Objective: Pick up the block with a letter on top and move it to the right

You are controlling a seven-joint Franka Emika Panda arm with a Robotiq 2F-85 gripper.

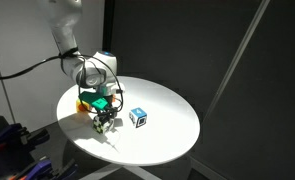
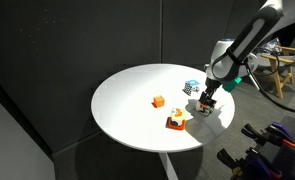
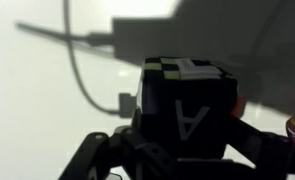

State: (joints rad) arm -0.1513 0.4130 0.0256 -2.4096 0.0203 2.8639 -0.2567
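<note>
The block with a letter on top (image 3: pixel 187 100) fills the wrist view, dark, with an "A" on the face toward the camera and white and yellow-green patches on the face next to it. My gripper (image 3: pixel 182 150) is closing on it, one finger on each side. In both exterior views the gripper (image 1: pixel 105 122) (image 2: pixel 206 104) points down, around the block, low over the round white table (image 1: pixel 162 140) (image 2: pixel 127 110). I cannot tell if the block touches the table.
A blue-and-white cube (image 1: pixel 138 117) (image 2: pixel 191 87) lies close to the gripper. A yellow-and-red cube (image 2: pixel 176 121) (image 1: pixel 85 103) lies near it, close to the table's edge. A small orange cube (image 2: pixel 158 101) sits nearer the table's middle. Dark curtains surround the table.
</note>
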